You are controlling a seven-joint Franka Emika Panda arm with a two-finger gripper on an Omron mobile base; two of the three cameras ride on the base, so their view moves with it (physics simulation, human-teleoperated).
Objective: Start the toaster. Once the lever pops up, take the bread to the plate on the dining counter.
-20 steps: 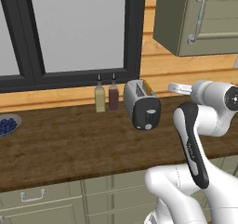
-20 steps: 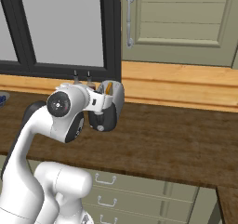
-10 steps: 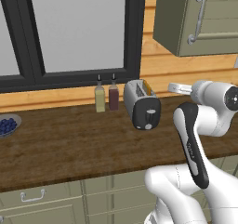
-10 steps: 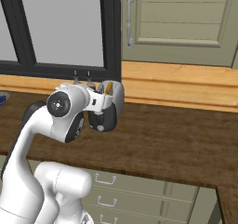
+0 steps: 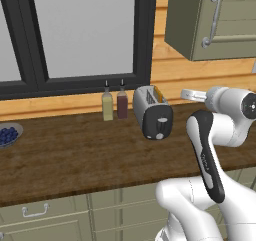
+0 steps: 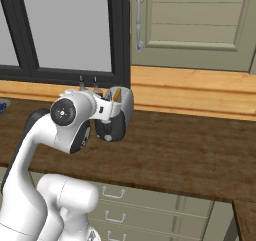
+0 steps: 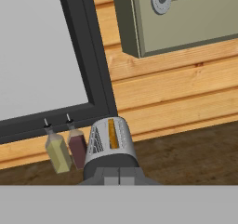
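The small silver toaster (image 5: 151,110) stands on the wood counter below the window, with its black end panel facing me. The pale lever (image 5: 162,120) sits midway up that panel. The bread (image 5: 157,92) shows as an orange-brown edge in one slot, also in the hand view (image 7: 112,133). My gripper (image 5: 183,94) hovers in front of the toaster at about its top height, shut and empty. In the hand view its tips (image 7: 118,177) are pressed together, with the toaster (image 7: 110,146) right ahead. The plate and the dining counter are out of view.
An olive bottle (image 5: 107,107) and a dark red bottle (image 5: 122,104) stand just left of the toaster. A grey bowl of blue berries (image 5: 9,134) sits at the counter's far left. A wall cabinet (image 5: 210,20) hangs above right, and drawers run under the counter (image 5: 75,160).
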